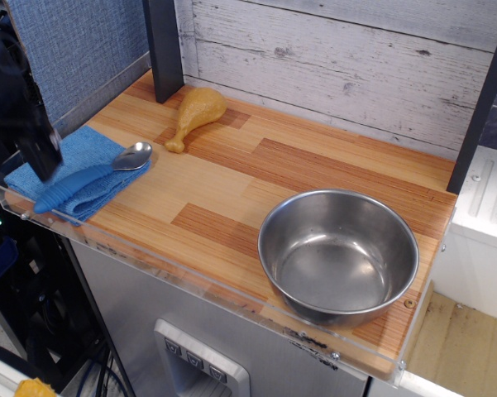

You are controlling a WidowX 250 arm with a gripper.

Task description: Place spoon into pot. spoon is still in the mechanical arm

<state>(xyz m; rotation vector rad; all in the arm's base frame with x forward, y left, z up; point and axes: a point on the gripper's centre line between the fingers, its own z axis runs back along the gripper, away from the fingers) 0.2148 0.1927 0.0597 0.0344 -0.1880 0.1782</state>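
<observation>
The spoon lies on a folded blue cloth at the left end of the wooden table, its silver bowl pointing right and its ribbed blue handle pointing front left. The gripper does not hold it. The pot stands empty at the front right of the table. The black mechanical arm is a blur at the far left edge. Its gripper hangs over the cloth's left end, just left of the spoon handle. Motion blur hides how its fingers stand.
A yellow toy drumstick lies at the back left, beside a dark upright post. Another dark post stands at the right. A clear plastic lip runs along the table's front edge. A white plank wall is behind.
</observation>
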